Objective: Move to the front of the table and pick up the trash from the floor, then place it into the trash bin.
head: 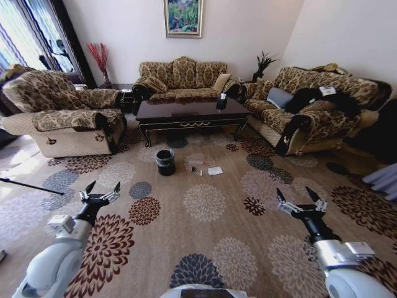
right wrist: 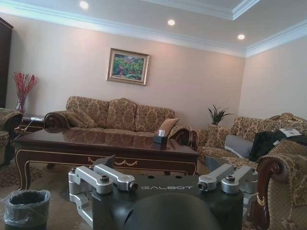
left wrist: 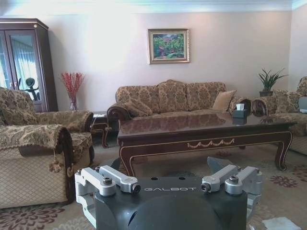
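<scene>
The dark wooden table [head: 189,114] stands far ahead, in front of the middle sofa. On the flowered carpet floor [head: 205,248] before it lies the trash: a flat white paper square [head: 215,171] and tiny scraps [head: 196,169]. Left of the trash stands the small black trash bin [head: 165,162] with a grey bag liner, which also shows in the right wrist view [right wrist: 26,209]. My left gripper [head: 103,188] and right gripper [head: 298,197] are both open, held low over the carpet and well short of the trash. The left wrist view catches the table [left wrist: 201,130] and the paper [left wrist: 280,224].
An armchair [head: 62,118] flanks the table on the left, and a sofa [head: 313,115] with dark clothing flanks it on the right. A third sofa [head: 183,79] sits behind. A tissue box [head: 221,102] rests on the table. Open carpet lies between me and the trash.
</scene>
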